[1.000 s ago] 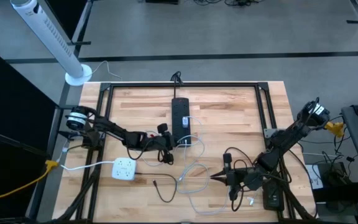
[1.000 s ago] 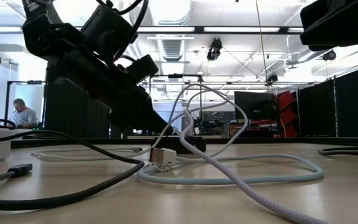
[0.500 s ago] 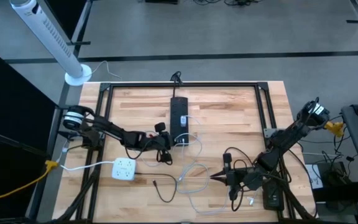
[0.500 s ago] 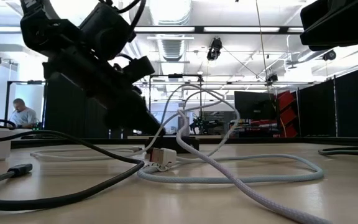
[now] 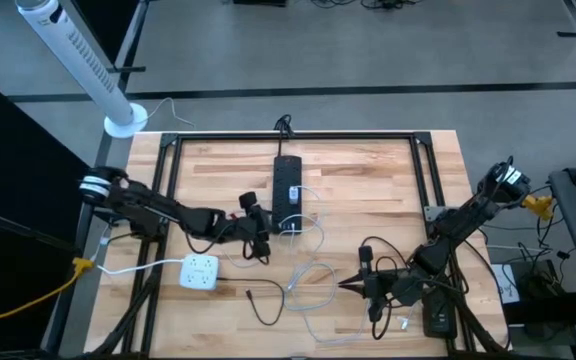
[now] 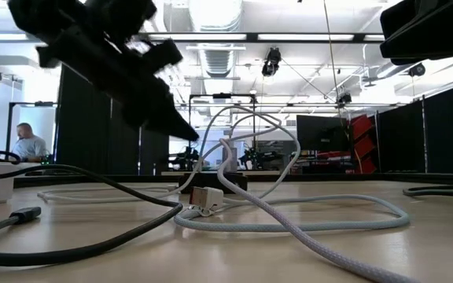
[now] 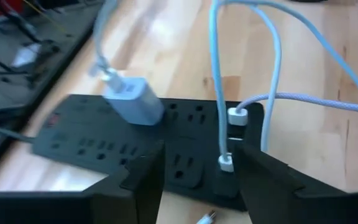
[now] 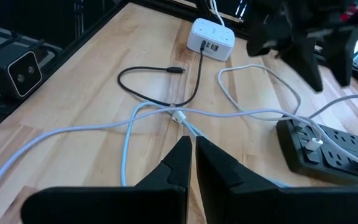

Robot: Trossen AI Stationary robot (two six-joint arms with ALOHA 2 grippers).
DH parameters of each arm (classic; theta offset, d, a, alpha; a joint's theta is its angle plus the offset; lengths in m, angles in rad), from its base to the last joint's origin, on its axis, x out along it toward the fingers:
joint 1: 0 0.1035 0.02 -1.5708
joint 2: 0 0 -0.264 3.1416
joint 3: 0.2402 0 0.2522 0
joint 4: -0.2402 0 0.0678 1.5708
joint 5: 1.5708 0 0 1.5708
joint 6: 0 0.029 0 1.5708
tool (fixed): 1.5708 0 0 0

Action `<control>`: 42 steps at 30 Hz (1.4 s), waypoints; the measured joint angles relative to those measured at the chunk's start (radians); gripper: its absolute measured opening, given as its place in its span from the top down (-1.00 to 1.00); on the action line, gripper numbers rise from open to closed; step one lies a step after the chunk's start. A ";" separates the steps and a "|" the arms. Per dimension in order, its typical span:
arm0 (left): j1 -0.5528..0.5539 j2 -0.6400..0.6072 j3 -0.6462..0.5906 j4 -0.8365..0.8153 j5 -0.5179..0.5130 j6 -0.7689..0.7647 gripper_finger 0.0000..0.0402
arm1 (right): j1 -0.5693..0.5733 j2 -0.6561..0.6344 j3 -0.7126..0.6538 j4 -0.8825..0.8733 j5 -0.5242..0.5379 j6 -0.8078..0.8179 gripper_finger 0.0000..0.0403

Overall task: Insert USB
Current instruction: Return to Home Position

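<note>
At table ctr: black power strip (image 5: 288, 190) w/ white adapter (image 7: 132, 102) and light blue cable (image 7: 215, 74) plugged in, plugs look seated.
Change: L gripper (image 7: 197, 162) has backed off the strip and risen vs 1 s ago; fingers spread, holding nothing.
Meaning: plugging looks done, retreat to home underway.
R gripper (image 8: 190, 146): parked near front edge, fingers pressed together, empty.
Surface: butcher-block table (image 5: 368, 170), loose cables strewn, white multiport charger (image 5: 199, 270).
Room: lab hall, person (image 6: 28, 145) seated far off.

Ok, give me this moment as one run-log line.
left gripper: open, raised beside power strip | right gripper: shut, right half of table | strip: white adapter and two cable plugs seated
</note>
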 joint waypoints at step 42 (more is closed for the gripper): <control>-0.277 -0.263 0.004 -0.197 0.088 -0.057 0.63 | 0.000 0.000 -0.002 -0.002 0.000 -0.001 0.97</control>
